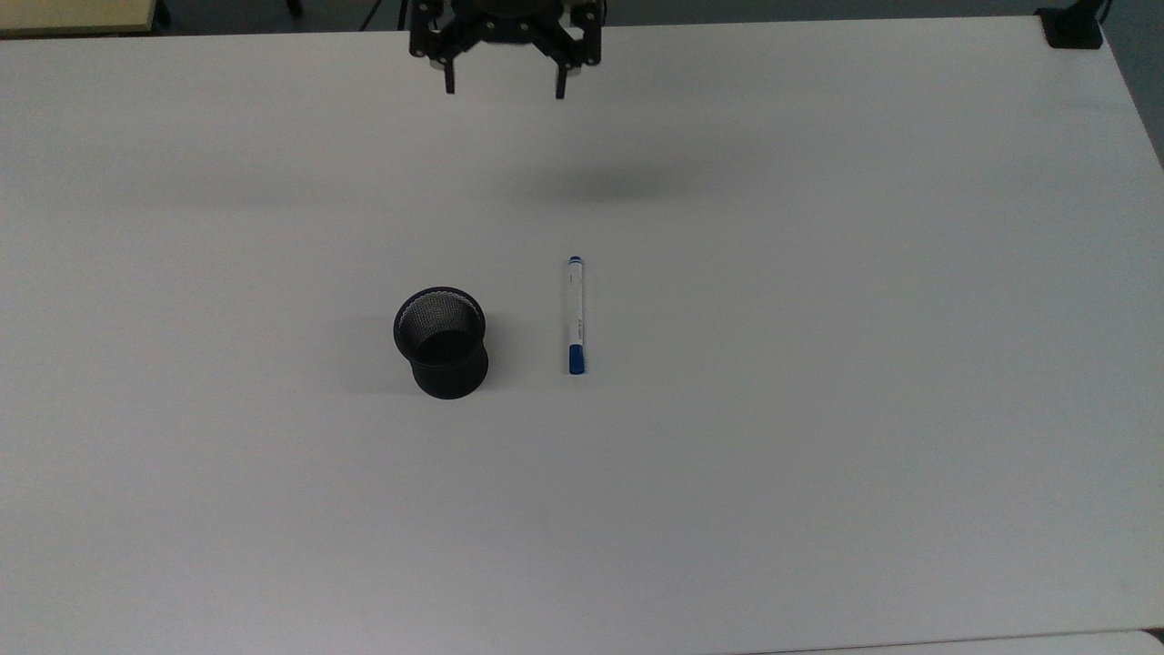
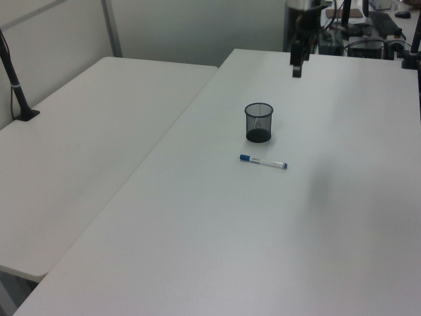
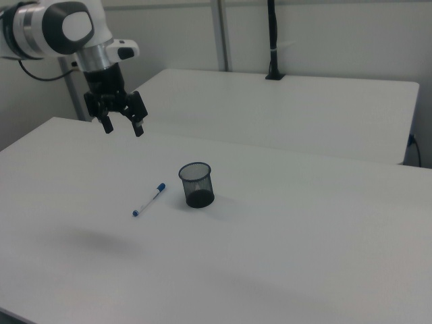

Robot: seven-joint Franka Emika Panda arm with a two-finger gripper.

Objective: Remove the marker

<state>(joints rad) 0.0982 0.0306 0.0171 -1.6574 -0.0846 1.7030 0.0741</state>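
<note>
A black mesh cup is standing upright and empty on the white bench. A second white bench is sitting alongside. A black pole is rising at its far edge.
</note>
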